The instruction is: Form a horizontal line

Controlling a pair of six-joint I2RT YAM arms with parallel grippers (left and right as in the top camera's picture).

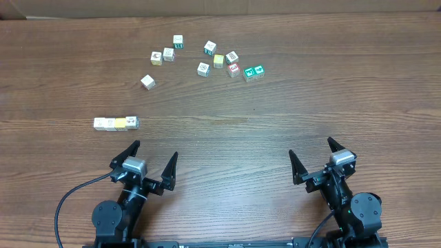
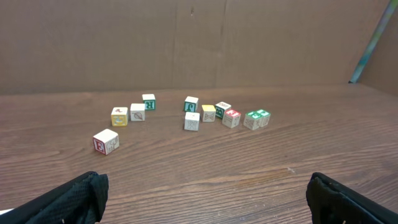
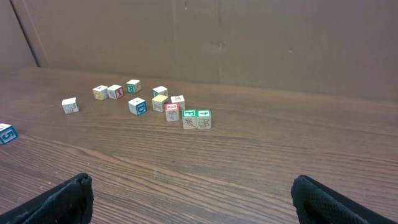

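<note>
The horizontal line (image 1: 116,123) is a short row of four tiny cubes, three whitish and one yellow, lying side by side at the left of the table in the overhead view. My left gripper (image 1: 150,155) is open and empty, a little nearer than the row and to its right. My right gripper (image 1: 311,148) is open and empty at the near right. In the left wrist view the row is out of view and the open fingers (image 2: 205,202) frame bare wood. The right wrist fingers (image 3: 193,199) also frame bare wood.
Several loose cubes lie scattered at the far middle: a lone whitish cube (image 1: 147,81), a red cube (image 1: 234,69) and two green cubes (image 1: 254,72) among them. The same cluster shows in the left wrist view (image 2: 193,115). A cube with a blue figure (image 3: 5,133) sits at the right wrist view's left edge.
</note>
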